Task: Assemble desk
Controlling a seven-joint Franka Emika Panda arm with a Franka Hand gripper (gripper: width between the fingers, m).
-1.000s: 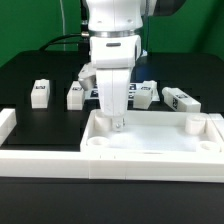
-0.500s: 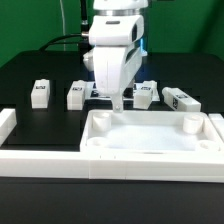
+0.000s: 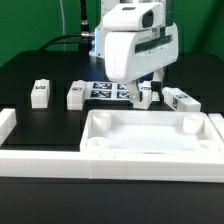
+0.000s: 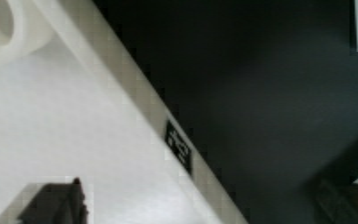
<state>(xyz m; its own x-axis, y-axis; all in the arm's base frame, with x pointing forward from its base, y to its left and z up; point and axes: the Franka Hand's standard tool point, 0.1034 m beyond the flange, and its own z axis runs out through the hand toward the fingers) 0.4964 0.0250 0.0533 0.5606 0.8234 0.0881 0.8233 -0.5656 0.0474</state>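
The arm (image 3: pixel 128 18) wears smooth, glossy white shells with rounded edges, and thin dark seams mark where one shell meets the next just above the gripper (image 4: pixel 197 203). The gripper's body is a broad white box with softened corners. A narrow dark strip runs across the side of it. Two fingers (image 4: pixel 53 204) stick out from its underside, one at each end. They are matt black and slim with squared tips, and they look blurred in the wrist view.
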